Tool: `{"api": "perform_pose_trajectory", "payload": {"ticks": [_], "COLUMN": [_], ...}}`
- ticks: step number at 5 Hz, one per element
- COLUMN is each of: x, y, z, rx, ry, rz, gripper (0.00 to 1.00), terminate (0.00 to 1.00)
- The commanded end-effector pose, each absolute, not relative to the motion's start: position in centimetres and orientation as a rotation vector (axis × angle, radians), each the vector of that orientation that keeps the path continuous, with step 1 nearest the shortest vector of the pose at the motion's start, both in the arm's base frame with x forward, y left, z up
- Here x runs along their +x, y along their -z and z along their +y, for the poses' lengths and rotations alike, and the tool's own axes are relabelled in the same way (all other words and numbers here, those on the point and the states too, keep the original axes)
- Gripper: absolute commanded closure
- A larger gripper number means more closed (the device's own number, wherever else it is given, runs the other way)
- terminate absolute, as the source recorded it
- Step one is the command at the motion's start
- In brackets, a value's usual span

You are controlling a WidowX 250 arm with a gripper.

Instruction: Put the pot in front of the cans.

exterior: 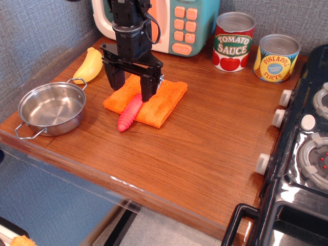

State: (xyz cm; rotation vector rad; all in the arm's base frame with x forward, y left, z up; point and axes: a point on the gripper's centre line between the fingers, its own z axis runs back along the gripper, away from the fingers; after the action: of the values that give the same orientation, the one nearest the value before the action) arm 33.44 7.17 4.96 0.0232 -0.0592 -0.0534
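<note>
The shiny steel pot (52, 109) with two wire loop handles sits at the front left of the wooden counter, empty. The two cans stand at the back right: the red-and-white Tomato Sauce can (233, 42) and the yellow-and-blue Pineapple Slices can (277, 58). My black gripper (132, 88) hangs open above the orange cloth, to the right of the pot and apart from it. It holds nothing.
An orange cloth (148, 98) lies mid-counter with a pink ridged toy (128, 115) on its front edge. A yellow banana (89, 65) lies behind the pot. A toy microwave (177, 23) stands at the back. A black toy stove (302, 148) borders the right side.
</note>
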Motion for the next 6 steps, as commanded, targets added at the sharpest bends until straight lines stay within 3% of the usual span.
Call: {"api": "perform_pose_trajectory", "payload": {"ticks": [1, 4, 6], "x": [33.4, 29.7, 27.6], "y": [-5.0, -7.5, -6.2], "z": [7.2, 11.5, 13.8], "rx": [0.023, 0.023, 0.037], "ry": [0.053, 0.021, -0.033], "rz": [-0.059, -0.114, -0.075], "gripper": [0.00, 0.00, 0.00], "terminate": [0.00, 0.00, 0.00]}}
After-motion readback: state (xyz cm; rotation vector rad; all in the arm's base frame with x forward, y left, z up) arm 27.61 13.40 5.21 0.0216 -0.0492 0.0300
